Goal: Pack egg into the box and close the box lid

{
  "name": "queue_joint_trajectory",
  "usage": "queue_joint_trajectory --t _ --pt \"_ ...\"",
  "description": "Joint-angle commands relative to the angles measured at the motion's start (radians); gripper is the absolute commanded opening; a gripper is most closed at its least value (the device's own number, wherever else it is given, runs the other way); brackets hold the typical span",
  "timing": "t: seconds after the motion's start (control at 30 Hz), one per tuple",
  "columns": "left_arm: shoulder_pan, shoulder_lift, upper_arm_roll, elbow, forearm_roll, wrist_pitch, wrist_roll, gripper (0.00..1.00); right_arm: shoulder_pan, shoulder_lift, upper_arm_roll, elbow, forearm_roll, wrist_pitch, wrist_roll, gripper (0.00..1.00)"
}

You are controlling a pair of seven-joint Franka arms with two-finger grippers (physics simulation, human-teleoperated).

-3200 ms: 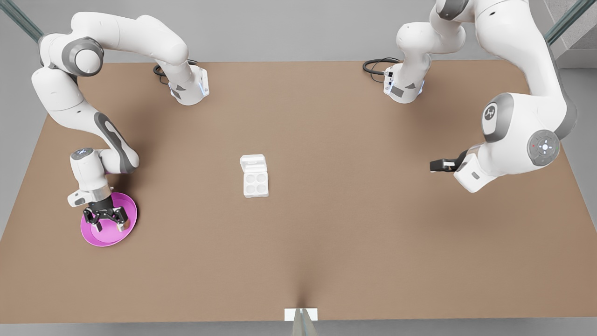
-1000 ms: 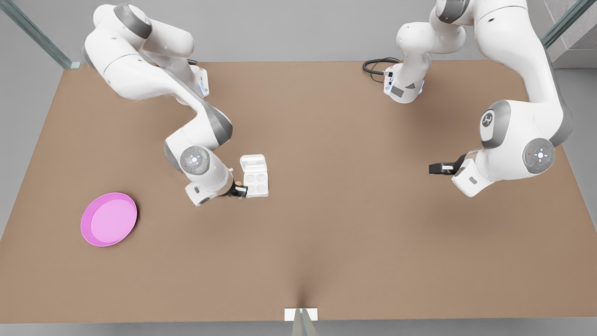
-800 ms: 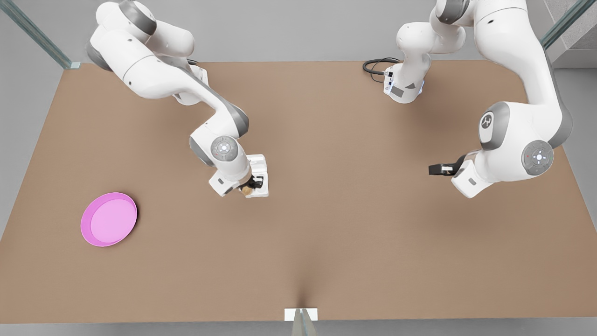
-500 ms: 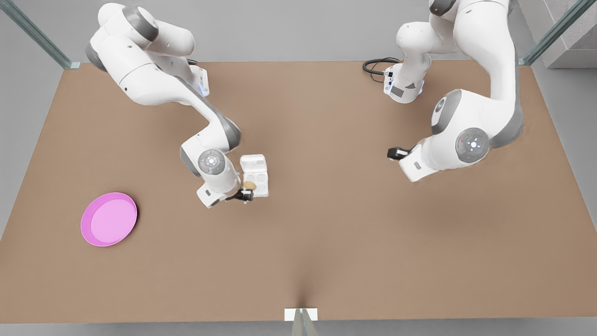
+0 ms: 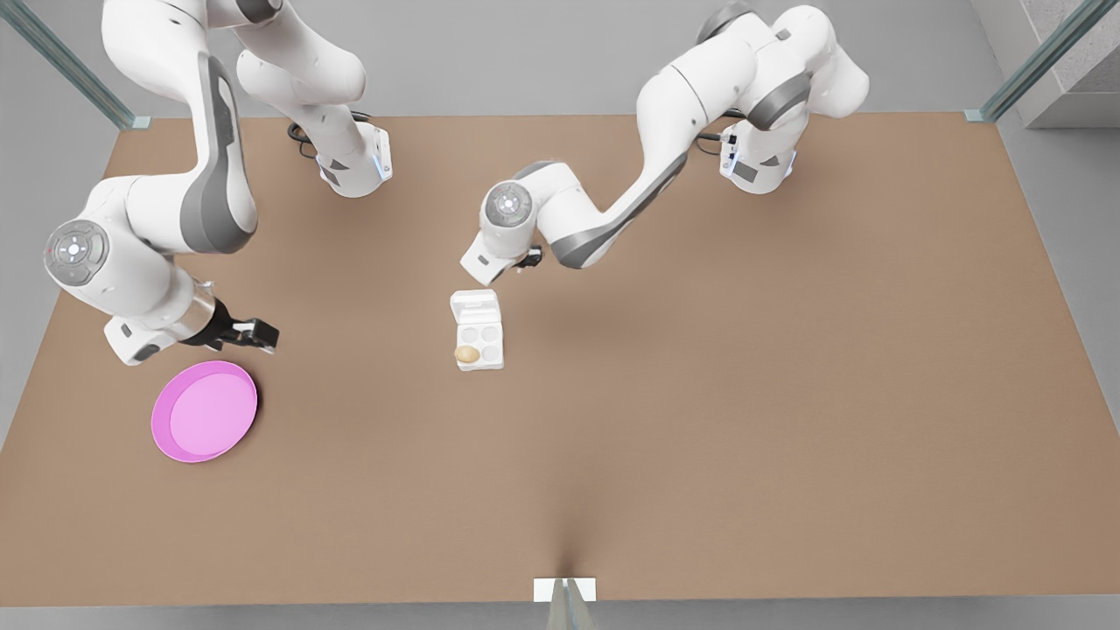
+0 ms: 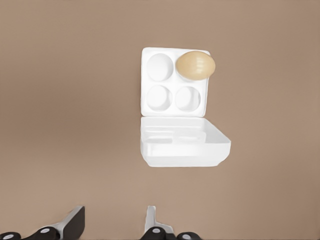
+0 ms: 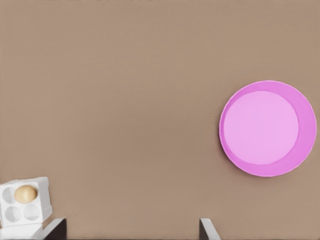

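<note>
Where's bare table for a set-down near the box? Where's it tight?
Free: the table on the front view's right of the box, the stretch between the box and the pink plate, and the near edge. Tight: behind the open box lid, where the open left gripper hovers, and by the plate, under the open right gripper.

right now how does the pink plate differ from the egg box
The pink plate is round and bare; the box is white, squarish, with the egg in one cup. The plate is one piece; the box has its lid swung open. Both rest on the table.
</note>
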Motion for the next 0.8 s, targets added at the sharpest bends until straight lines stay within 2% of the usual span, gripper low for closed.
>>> queue_joint_trajectory --t 0.0,0.1,0.3,0.5,0.77 --pt "-0.003 0.007 -0.001 0.0 0.002 0.004 0.0 0.63 -0.001 0.0 0.0 0.02 -0.001 -0.035 0.005 1.0" --pt "-0.027 0.019 -0.001 -0.014 0.005 0.004 -0.001 0.63 0.01 0.009 0.0 0.123 -0.001 -0.118 0.054 1.0" --pt "-0.085 0.108 -0.005 0.003 -0.006 0.217 -0.032 0.63 0.004 0.0 -0.017 0.101 0.005 -0.123 0.091 1.0" --pt "-0.09 0.145 0.001 0.031 -0.005 0.321 -0.021 0.63 -0.001 0.003 -0.017 0.104 0.007 -0.123 0.091 1.0" --pt "-0.081 0.174 0.012 0.055 0.006 0.321 0.009 0.63 -0.004 0.006 -0.017 0.106 0.013 -0.123 0.077 1.0"
